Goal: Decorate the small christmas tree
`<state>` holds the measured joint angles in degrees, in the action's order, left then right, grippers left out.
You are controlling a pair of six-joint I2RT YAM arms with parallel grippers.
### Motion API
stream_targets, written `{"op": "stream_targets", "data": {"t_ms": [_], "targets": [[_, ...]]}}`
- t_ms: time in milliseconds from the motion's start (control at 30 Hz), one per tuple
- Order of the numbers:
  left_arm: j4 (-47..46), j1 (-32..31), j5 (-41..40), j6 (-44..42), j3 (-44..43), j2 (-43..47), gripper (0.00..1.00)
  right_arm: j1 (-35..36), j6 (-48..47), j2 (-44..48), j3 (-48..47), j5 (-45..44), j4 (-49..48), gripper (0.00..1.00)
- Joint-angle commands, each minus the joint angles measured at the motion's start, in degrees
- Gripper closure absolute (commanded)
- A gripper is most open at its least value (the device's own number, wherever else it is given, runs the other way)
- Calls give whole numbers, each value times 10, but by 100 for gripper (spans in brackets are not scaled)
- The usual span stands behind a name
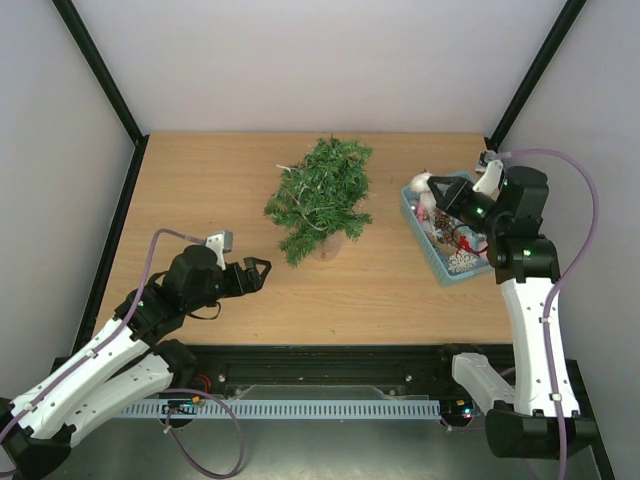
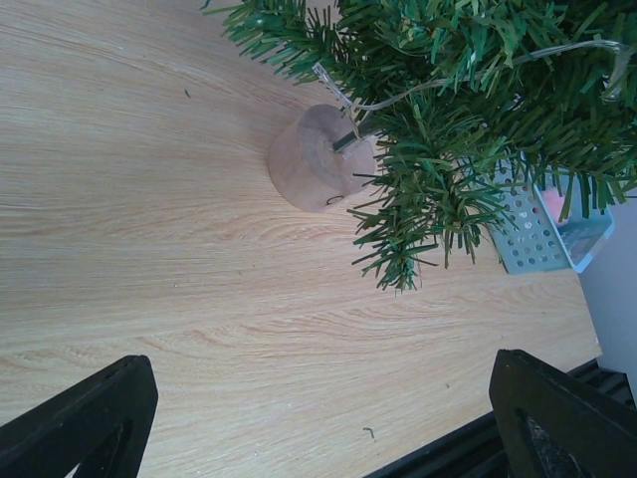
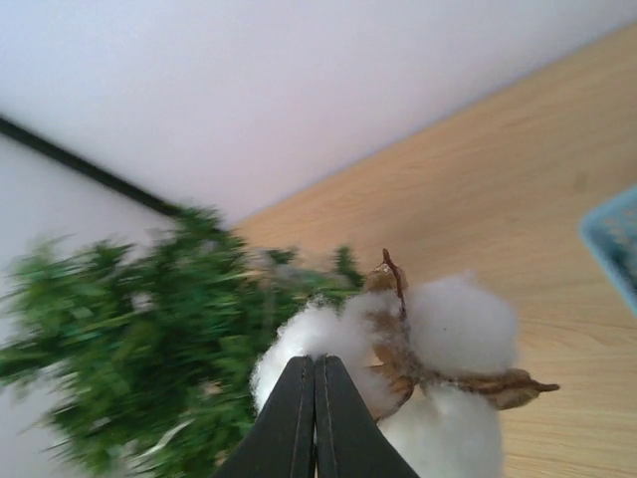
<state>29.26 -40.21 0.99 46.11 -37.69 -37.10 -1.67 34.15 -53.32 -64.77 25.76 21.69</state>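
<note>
One cotton boll (image 3: pixel 438 339) sits pinched in my right gripper (image 3: pixel 315 363), fingers closed on it, over the blue basket (image 1: pixel 420 235). The small christmas tree (image 1: pixel 322 195) stands mid-table, to the left. My left gripper (image 1: pixel 258 272) hangs open near its foot — I'd carry high, then seat the boll deep between branches.

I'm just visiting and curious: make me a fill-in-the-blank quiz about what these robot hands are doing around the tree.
The right hand is ____ tight on a fluffy cotton boll.
The left hand is ____ and holds nothing.
Beside the small christmas tree, the plastic basket is coloured ____.
Missing: shut; open; blue.
</note>
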Motion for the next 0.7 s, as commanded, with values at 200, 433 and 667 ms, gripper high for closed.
{"op": "stream_targets", "data": {"t_ms": [200, 433, 667], "targets": [[8, 4, -14, 3, -35, -14, 6, 113, -51, -71, -100, 94, 2, 99], [17, 3, -20, 5, -43, -10, 7, 206, -108, -122, -113, 5, 4, 99], [19, 3, -22, 7, -44, -8, 7, 243, -131, -140, -131, -40, 3, 99]]}}
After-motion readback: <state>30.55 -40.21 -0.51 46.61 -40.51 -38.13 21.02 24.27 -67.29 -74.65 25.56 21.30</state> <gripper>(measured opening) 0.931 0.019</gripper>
